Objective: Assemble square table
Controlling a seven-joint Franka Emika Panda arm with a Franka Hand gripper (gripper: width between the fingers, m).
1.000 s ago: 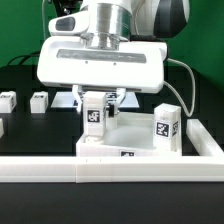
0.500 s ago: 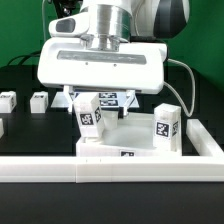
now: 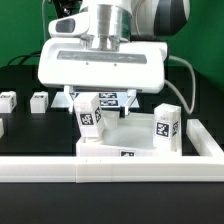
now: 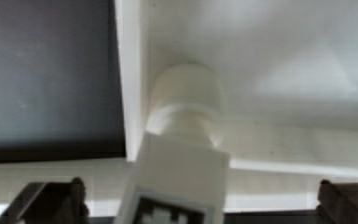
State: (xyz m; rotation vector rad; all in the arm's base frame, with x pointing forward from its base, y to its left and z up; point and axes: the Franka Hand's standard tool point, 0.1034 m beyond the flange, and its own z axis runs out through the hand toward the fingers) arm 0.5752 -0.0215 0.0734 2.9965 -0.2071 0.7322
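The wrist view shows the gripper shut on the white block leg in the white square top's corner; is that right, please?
No: the wrist view shows the gripper open, fingers clear of the white block leg in the white square top's corner.

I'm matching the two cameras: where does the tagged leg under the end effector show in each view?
Exterior view: the leg at the near corner of the table top, on the exterior view's left.
Wrist view: the leg mid-picture, between the two dark fingers.
Shared landmark: the table top's raised rim.
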